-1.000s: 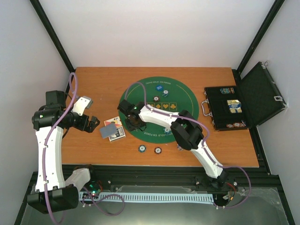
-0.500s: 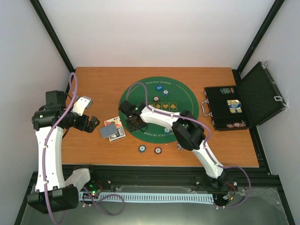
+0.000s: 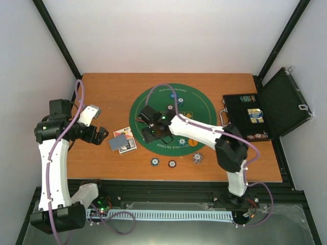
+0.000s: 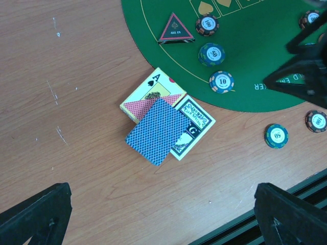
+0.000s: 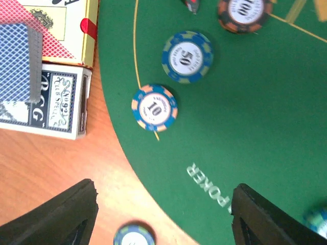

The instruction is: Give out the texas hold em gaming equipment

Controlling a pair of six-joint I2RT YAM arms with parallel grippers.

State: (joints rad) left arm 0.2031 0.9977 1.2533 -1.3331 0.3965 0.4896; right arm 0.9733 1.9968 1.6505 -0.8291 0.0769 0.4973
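Observation:
Just left of the green poker mat (image 3: 200, 108) lies a blue-backed deck of cards on top of two card boxes (image 4: 192, 128). A red-black triangular marker (image 4: 176, 29) and chips marked 100 (image 4: 207, 24), 50 (image 4: 211, 54) and 10 (image 4: 222, 81) sit on the mat's left part. More chips (image 3: 155, 162) rest on the wood near the front edge. My left gripper (image 3: 100, 135) hovers open to the left of the cards, holding nothing. Above the mat's near-left rim my right gripper (image 5: 163, 220) is open and empty. The 10 chip (image 5: 154, 107) lies ahead of its fingers.
A black hinged case (image 3: 255, 120) stands open at the table's right edge, with chips and card packs inside. Two more chips (image 3: 172, 164) (image 3: 197, 158) lie on the wood by the front. More discs sit on the mat's far part (image 3: 174, 95).
My right gripper has opened wider and shifted a little to the right over the mat. Its elbow has swung right, uncovering a chip near the front. The left arm has not moved.

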